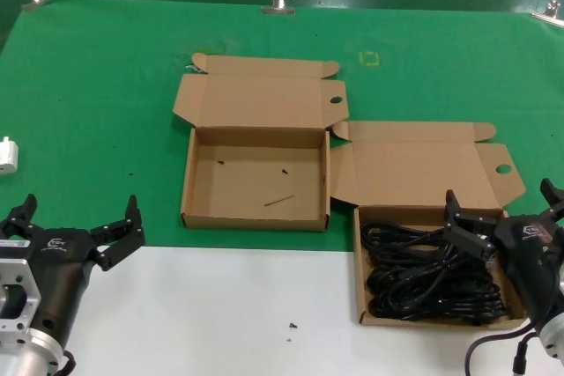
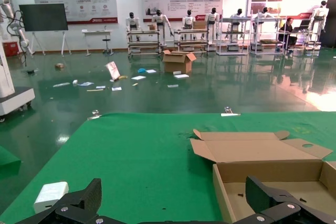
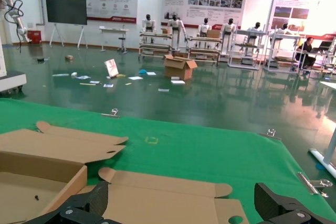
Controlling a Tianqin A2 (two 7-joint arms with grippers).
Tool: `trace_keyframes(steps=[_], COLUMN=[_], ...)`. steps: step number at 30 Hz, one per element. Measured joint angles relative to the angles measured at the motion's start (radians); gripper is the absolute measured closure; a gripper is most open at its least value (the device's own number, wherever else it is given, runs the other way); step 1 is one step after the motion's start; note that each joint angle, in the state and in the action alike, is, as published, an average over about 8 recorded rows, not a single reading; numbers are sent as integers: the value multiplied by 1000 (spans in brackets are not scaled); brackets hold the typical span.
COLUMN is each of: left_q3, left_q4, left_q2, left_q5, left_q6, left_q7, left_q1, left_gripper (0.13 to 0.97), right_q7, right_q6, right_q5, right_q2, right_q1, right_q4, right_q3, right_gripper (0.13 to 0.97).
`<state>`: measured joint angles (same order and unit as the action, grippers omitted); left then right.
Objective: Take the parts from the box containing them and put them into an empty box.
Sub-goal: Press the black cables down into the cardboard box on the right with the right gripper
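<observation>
While both arms sit at the near edge of the worktop point(image 1: 220, 314), two open cardboard boxes lie ahead of them, the left on the green mat point(image 1: 88, 129), the right across the mat's near edge. Left box point(image 1: 256, 184): shallow, lid flap folded back with one round hole, floor bare except for a few dark specks and a thin sliver point(image 1: 279, 201). Right box point(image 1: 361, 270): nearer the robot and just beside the left box's right corner, lid likewise folded back; it holds the cables point(image 1: 432, 275), black bundles lying in a tangled heap across most of its floor.

Right pincer point(image 1: 502, 204): fingers spread wide, poised at the far right part of the right box, over the rear edge of the cables; whether it touches them cannot be told. Nothing is held between its fingers.

Left pincer point(image 1: 79, 217): fingers spread wide and holding nothing, at the near left where the mat meets the white worktop, well apart from both boxes.

Also visible: a small white block point(image 1: 7, 155) at the mat's left edge, metal clips point(image 1: 278, 2) along the mat's far edge, a yellow square mark point(image 1: 370, 59) on the mat beyond the boxes, and a small dark speck point(image 1: 292, 327) on the white worktop.
</observation>
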<state>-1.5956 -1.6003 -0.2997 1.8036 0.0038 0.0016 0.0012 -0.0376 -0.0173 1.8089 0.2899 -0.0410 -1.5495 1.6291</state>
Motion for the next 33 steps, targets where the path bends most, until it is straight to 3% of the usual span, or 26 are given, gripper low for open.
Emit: trace_keyframes(steps=[33], left_q3=[0], left_q4=[0], left_q2=[0], left_q5=[0], left_q6=[0], left_q7=[0], left_q1=[0], left_gripper=[144], right_q7=[0], right_q6=[0], right_q5=[0], right_q2=[0], right_q1=[0], right_q4=[0], right_q3=[0], right_gripper=[129])
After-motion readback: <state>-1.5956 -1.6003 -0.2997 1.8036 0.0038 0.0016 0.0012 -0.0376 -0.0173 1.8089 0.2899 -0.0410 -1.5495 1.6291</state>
